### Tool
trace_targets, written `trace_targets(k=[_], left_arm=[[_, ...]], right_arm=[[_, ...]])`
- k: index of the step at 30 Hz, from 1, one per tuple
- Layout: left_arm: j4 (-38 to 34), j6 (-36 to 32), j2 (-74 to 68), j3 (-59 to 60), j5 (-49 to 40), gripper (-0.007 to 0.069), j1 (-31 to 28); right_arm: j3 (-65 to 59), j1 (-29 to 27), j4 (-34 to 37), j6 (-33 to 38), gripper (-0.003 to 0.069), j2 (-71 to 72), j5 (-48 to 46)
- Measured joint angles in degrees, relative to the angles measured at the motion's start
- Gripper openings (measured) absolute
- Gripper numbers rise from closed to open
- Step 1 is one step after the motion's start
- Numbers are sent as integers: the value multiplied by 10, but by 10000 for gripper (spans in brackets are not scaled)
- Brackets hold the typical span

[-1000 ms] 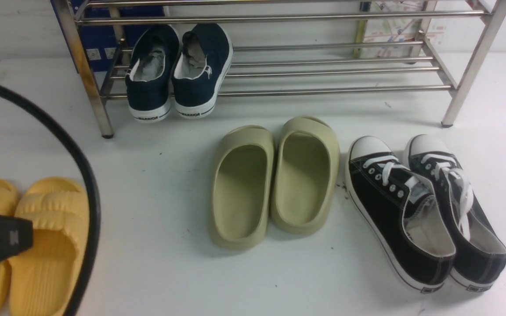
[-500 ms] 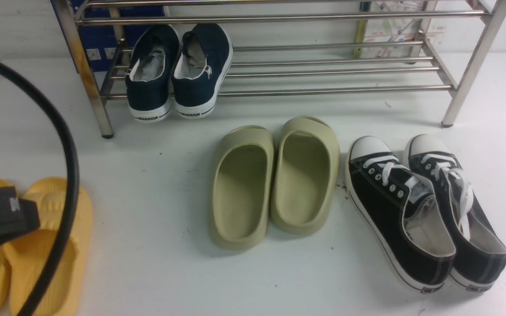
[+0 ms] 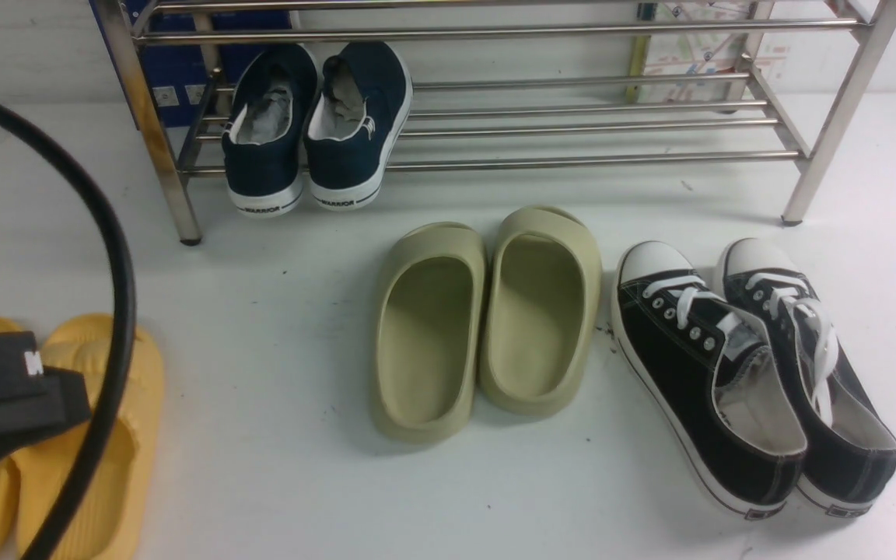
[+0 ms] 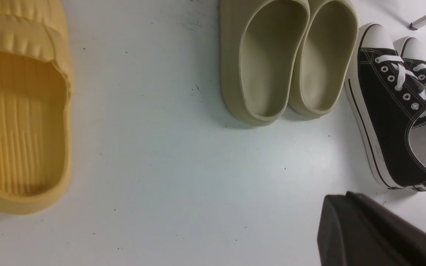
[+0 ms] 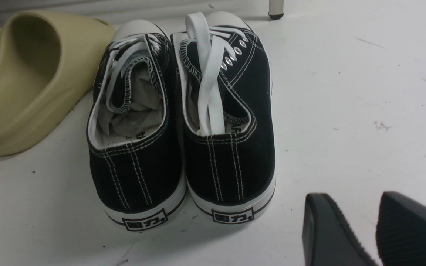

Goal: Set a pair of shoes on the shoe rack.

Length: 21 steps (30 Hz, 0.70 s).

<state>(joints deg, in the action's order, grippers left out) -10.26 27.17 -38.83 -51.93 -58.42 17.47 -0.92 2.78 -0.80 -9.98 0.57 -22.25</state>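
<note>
Left jaws closed and empty, navy shoes on rack

Left arm block has slid further toward the robot's right and a bit higher in the front view, covering more of the yellow slides. Black cable loop has swung left, narrower arc.

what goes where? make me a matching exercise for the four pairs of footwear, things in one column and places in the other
Things:
1. navy slip-on shoes
2. olive slides
3. black lace-up sneakers
4. yellow slides

Places:
A. floor, far left, by the left arm
B. bottom shelf of the shoe rack, left end
C. floor, right
D. floor, middle

Pairs: 1-B, 2-D, 3-C, 4-A
</note>
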Motion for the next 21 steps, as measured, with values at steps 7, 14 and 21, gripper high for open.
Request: trace_targets(k=[7, 14, 21], left_arm=[[0, 0, 0, 0, 0, -13, 0], [2, 0, 0, 0, 0, -13, 0], [82, 0, 17, 29, 10, -13, 0]], right_arm=[[0, 0, 0, 0, 246, 0, 0], [0, 0, 0, 0, 246, 0, 0], [0, 0, 0, 0, 246, 0, 0]])
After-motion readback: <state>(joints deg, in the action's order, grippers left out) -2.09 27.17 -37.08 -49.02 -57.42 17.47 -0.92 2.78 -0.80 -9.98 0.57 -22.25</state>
